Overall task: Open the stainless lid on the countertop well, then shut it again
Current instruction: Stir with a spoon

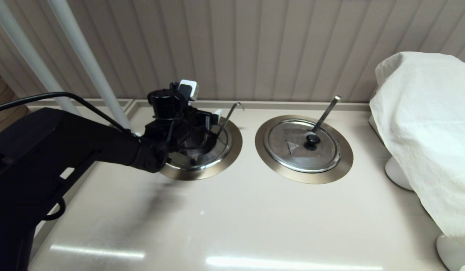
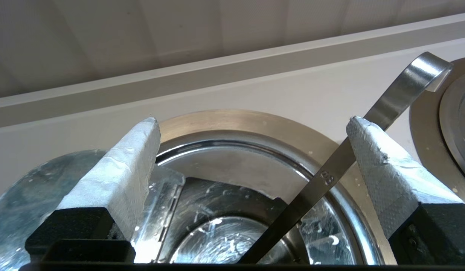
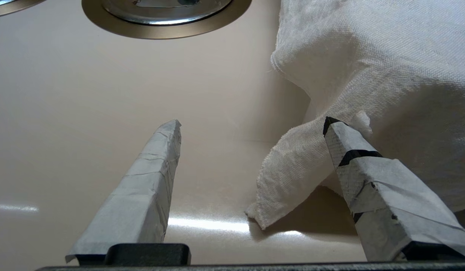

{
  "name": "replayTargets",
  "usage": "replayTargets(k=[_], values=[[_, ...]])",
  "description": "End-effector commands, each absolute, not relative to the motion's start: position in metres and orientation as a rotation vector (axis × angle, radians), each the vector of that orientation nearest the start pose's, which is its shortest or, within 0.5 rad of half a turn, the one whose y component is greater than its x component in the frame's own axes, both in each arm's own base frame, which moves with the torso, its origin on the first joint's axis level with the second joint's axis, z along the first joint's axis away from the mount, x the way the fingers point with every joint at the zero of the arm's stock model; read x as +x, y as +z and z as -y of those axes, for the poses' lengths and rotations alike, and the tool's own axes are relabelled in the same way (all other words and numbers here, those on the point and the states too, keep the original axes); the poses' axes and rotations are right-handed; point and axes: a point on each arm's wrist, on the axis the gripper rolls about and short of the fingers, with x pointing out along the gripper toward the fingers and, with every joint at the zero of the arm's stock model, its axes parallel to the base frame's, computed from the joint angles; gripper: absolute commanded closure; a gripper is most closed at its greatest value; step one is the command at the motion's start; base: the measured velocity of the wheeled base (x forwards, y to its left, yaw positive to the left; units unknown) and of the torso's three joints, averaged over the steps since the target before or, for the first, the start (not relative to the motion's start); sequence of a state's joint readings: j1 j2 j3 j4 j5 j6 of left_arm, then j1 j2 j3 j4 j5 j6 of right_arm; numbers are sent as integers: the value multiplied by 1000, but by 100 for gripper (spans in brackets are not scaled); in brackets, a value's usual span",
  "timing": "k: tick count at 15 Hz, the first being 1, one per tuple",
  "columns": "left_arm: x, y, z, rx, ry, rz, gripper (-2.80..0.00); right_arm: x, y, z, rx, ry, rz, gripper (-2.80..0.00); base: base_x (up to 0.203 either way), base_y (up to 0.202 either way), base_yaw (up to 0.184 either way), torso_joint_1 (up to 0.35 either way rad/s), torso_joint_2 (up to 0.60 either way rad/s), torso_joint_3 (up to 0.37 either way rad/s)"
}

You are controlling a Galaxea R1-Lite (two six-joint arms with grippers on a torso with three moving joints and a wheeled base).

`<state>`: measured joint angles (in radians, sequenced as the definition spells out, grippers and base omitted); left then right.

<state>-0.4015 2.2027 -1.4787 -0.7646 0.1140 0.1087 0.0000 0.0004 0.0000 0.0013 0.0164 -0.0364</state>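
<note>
Stainless lid (image 2: 157, 210), shiny and water-spotted, sits folded open at its hinge line directly beneath the left gripper (image 2: 251, 124), baring the dark bowl of the countertop well (image 1: 232, 150) inside its wide brushed-steel ring. From the bowl the thin ladle handle (image 2: 330, 177) slants up and away past the gripper's right finger to a hooked tip, with the fingers (image 2: 123, 177) spread wide, holding nothing. Farther right, the right gripper (image 3: 251, 124) hangs open above the countertop (image 3: 85, 94) just beside a white cloth (image 3: 368, 67).
</note>
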Motion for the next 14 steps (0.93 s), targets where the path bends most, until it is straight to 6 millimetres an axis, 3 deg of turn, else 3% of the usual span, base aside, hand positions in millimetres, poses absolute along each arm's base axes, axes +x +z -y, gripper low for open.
replayTargets(k=[1, 4, 11, 14], values=[[436, 174, 183, 95, -286, 46, -280, -23, 75, 0, -37, 17, -1, -280, 0, 0, 0, 0, 0, 0], [439, 158, 190, 95, -303, 17, -280, -23, 75, 0, -37, 17, -1, -280, 0, 0, 0, 0, 0, 0], [431, 152, 203, 101, -334, -8, -280, -23, 75, 0, -37, 17, -1, -280, 0, 0, 0, 0, 0, 0], [436, 137, 205, 109, -337, -31, -280, -23, 75, 0, -37, 17, -1, -280, 0, 0, 0, 0, 0, 0]])
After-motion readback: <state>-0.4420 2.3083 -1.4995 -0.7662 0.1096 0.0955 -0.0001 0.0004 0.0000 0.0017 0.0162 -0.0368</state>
